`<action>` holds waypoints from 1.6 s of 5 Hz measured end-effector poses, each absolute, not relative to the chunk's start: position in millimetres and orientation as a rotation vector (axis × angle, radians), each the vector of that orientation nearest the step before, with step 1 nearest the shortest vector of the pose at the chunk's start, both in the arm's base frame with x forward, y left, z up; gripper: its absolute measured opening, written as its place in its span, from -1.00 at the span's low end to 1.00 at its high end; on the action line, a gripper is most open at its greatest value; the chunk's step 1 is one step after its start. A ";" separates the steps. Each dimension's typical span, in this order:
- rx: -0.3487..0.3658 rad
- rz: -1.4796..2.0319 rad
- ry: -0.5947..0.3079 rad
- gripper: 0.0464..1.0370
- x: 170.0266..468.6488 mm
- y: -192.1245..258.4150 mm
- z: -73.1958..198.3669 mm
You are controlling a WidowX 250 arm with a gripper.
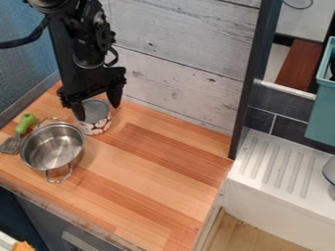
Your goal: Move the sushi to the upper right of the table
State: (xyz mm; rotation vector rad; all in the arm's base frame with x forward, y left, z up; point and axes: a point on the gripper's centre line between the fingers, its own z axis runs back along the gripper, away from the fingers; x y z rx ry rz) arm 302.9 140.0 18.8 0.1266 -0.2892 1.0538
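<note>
Red-and-white can [98, 126] stands by the end effector [97, 112], whose fingers are spread apart.

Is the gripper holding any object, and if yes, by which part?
Nothing appears to be held: the gripper is open, and the can near it stands on the table.

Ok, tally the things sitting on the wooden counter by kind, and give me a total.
Metal pot: 1
Can: 1
Spatula with green handle: 1
Total: 3
</note>
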 end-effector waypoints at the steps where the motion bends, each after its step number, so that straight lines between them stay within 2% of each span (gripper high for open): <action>1: 0.133 1.057 -0.255 0.93 298.9 138.6 8.2; 2: 0.163 1.080 -0.282 0.93 299.2 146.4 10.4; 4: 0.177 1.148 -0.359 0.93 315.0 188.1 29.9; 6: 0.182 1.230 -0.299 0.93 332.6 237.7 13.0; 8: 0.153 1.181 -0.263 0.93 345.6 244.2 -13.8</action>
